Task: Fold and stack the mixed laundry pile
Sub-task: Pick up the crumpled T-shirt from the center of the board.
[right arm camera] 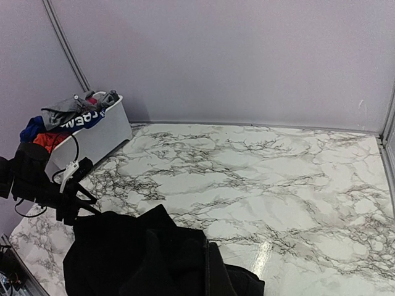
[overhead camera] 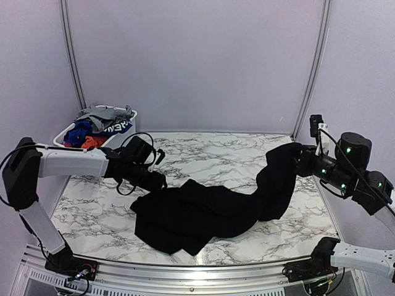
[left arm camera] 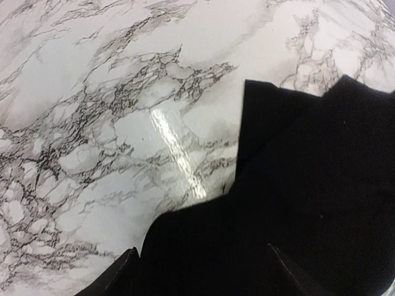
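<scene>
My left fingers (left arm camera: 114, 280) stand spread apart over the left edge of the black garment (overhead camera: 203, 213) — gripping nothing. My right fingers (overhead camera: 302, 163) are clamped on its other end, holding it up off the worktop (overhead camera: 216, 157). Far back left — the basket (right arm camera: 102, 135), heaped with grey, blue and red laundry (overhead camera: 92, 126).

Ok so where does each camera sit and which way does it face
Top external: above and behind the bases, looking down on marble table, black garment, left arm, right arm.
Left wrist: faces down at table and garment edge; its jaws' tips show.
Right wrist: faces across toward white basket and left arm; jaws hidden by cloth.
Shared: all see the garment.
</scene>
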`<state>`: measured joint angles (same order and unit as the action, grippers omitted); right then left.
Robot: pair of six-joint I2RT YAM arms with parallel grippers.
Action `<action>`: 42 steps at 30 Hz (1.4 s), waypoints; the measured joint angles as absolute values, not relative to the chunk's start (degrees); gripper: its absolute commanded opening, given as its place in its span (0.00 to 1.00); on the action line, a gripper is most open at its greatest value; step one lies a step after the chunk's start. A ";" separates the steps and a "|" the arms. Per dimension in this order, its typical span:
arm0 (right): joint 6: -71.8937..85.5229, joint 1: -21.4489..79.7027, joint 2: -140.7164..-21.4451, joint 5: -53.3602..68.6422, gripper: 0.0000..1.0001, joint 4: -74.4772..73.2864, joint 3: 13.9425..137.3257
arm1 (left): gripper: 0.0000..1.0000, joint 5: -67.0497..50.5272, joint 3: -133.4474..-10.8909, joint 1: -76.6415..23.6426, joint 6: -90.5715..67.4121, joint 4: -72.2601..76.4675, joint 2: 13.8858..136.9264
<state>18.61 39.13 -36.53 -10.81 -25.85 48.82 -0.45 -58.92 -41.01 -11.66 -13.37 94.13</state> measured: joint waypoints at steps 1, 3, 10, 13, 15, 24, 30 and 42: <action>18.92 39.13 -36.51 -11.11 0.00 -25.91 48.69 | 0.73 -1.08 -61.08 -40.45 -11.92 -13.78 96.40; 19.55 39.13 -36.51 -11.64 0.00 -26.26 48.27 | 0.73 -2.46 -65.25 -39.79 -12.25 -14.41 100.57; 20.64 39.13 -36.40 -12.62 0.00 -26.65 47.62 | 0.68 -8.12 -74.32 -39.53 -11.62 -15.68 111.13; 20.80 39.13 -36.58 -12.91 0.00 -26.65 47.62 | 0.43 -11.86 -74.85 -39.53 -10.50 -16.56 113.95; 20.80 39.13 -36.67 -13.10 0.00 -26.63 47.62 | 0.15 -13.65 -74.67 -39.53 -10.09 -17.45 114.56; 20.80 39.11 -38.48 -14.26 0.00 -25.39 47.62 | 0.00 -8.38 -73.43 -39.18 -7.20 -19.57 106.54; 21.23 39.11 -41.50 -14.33 0.00 -23.57 46.94 | 0.00 -5.04 -68.40 -40.03 -2.22 -17.67 90.59; 27.16 38.98 -28.12 -14.85 0.00 -29.50 40.91 | 0.29 -0.12 -44.77 -64.90 1.23 -23.77 70.30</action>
